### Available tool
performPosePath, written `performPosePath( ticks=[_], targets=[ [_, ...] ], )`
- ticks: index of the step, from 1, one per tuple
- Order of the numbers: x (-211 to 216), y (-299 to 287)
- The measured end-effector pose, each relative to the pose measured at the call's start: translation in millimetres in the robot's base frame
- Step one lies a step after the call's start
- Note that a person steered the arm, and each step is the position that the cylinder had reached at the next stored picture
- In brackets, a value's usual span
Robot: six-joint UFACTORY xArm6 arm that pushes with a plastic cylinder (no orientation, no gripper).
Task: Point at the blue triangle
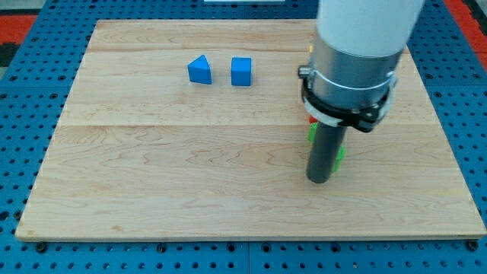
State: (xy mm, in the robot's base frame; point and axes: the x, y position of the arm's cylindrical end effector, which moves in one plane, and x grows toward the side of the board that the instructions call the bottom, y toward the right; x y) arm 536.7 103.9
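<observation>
The blue triangle [200,69] lies on the wooden board [183,167] toward the view's top left. A blue cube [241,71] sits just to its right, apart from it. My tip [319,180] rests on the board at the view's right of centre, far to the lower right of the blue triangle. A green block [338,155] shows beside and behind the rod, mostly hidden by it. A sliver of a red block [312,120] peeks out from behind the arm above it.
The arm's wide grey and white body [358,53] fills the view's top right and hides part of the board. A blue pegboard surface [23,114] surrounds the board on all sides.
</observation>
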Motion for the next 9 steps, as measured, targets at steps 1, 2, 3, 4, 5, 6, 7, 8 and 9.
performPosePath(
  ticks=[1,2,3,4,5,6,7,8,9],
  targets=[
    [29.0,6.2],
    [53.0,-89.3],
    [-16.5,-147.0],
    [-90.3,-200.9],
    [-157.3,-291.0],
    [-225.1,-326.6],
    [-257.3,-278.1],
    [-269.2,-231.9],
    [-265.5,-184.1]
  ],
)
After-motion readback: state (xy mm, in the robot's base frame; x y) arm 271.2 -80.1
